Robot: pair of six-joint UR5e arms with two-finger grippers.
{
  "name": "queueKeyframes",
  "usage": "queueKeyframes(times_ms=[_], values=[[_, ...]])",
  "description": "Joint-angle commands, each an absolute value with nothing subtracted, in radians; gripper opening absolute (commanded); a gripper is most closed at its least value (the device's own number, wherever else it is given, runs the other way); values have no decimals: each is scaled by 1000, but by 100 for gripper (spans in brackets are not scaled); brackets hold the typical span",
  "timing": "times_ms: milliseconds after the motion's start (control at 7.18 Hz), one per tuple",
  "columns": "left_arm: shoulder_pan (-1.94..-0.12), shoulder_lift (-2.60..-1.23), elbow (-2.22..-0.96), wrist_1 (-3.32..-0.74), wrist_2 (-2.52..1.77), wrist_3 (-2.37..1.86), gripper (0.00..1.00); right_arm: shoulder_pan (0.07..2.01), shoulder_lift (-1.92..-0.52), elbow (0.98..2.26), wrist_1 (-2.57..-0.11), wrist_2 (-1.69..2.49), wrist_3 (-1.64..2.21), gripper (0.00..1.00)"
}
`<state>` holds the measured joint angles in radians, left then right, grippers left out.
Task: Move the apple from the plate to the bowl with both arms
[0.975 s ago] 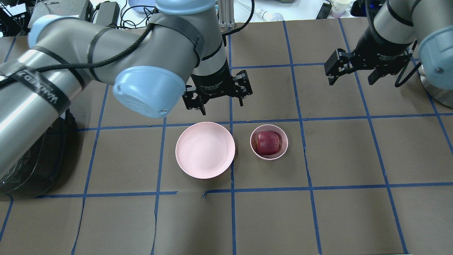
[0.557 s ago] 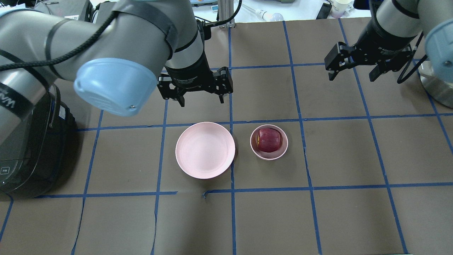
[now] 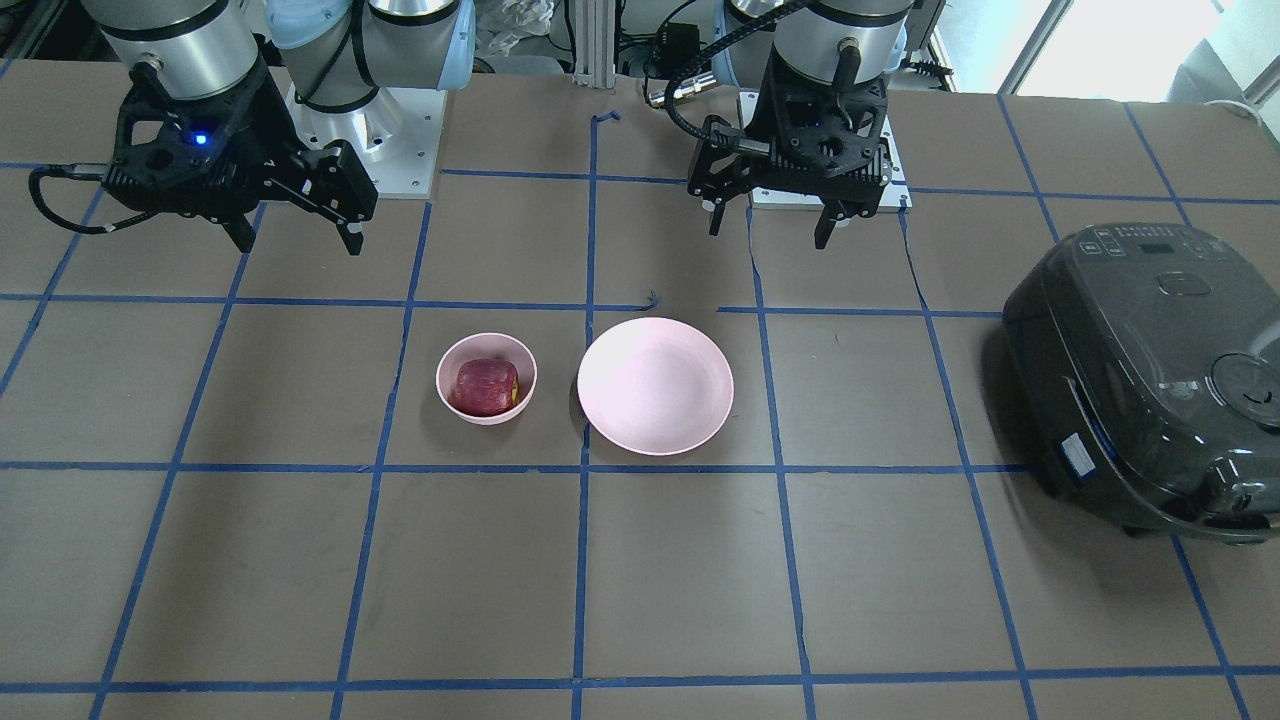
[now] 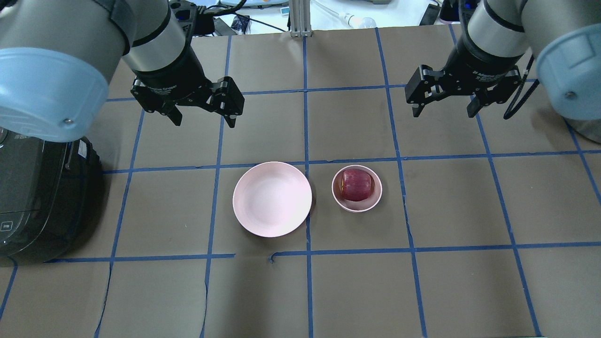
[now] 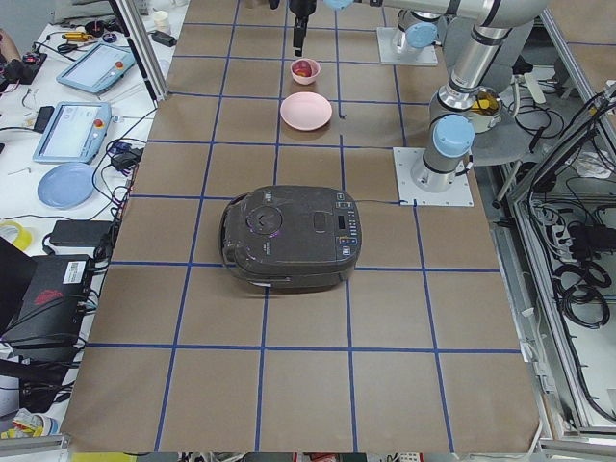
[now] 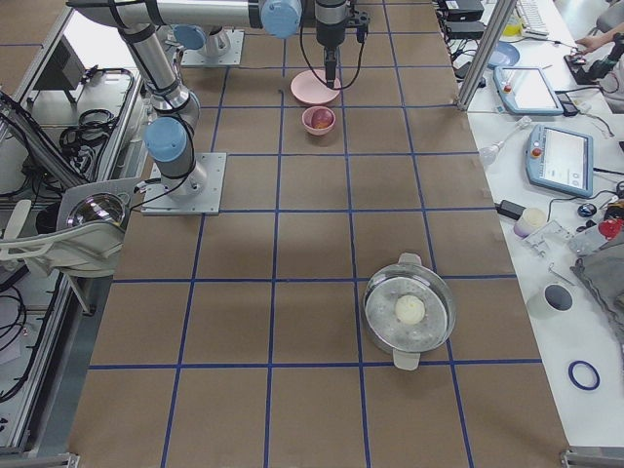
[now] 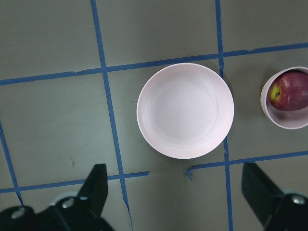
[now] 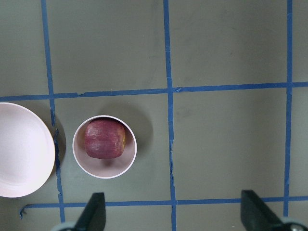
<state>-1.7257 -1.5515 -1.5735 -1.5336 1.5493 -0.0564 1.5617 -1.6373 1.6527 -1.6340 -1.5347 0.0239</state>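
Note:
The dark red apple (image 4: 356,185) lies inside the small pink bowl (image 4: 339,199), to the right of the wide pink plate (image 4: 272,198), which holds nothing. The front-facing view shows the apple (image 3: 484,387), bowl (image 3: 447,368) and plate (image 3: 655,385) too. My left gripper (image 4: 204,117) is open and empty, raised above the table behind and left of the plate. My right gripper (image 4: 443,109) is open and empty, raised behind and right of the bowl. The left wrist view shows the plate (image 7: 185,110) and apple (image 7: 290,91); the right wrist view shows the apple (image 8: 105,139) in the bowl (image 8: 96,171).
A dark rice cooker (image 4: 28,197) stands at the table's left side, on the right in the front-facing view (image 3: 1150,370). A steel pot (image 6: 409,312) with a white-knobbed glass lid on it stands far off on the right end. Blue tape lines grid the brown table.
My left arm has swung left and back, away from the plate, gripper still open. My right gripper has shifted slightly left. Apple, bowl and plate have not moved.

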Motion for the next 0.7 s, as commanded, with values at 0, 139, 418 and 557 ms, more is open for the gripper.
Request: queueKeyframes(times_ms=[0, 139, 418, 557], values=[[-1707, -1543, -1580, -1536, 1549, -51, 100, 1569, -1641, 1652, -1629, -1537, 25, 100], [-1704, -1542, -1580, -1536, 1548, -51, 100, 1569, -1647, 1651, -1629, -1539, 23, 100], [-1701, -1543, -1580, -1534, 1549, -51, 100, 1569, -1647, 1651, -1629, -1540, 23, 100], [-1701, -1542, -1580, -1534, 1548, -54, 100, 1569, -1647, 1651, -1629, -1540, 23, 100]])
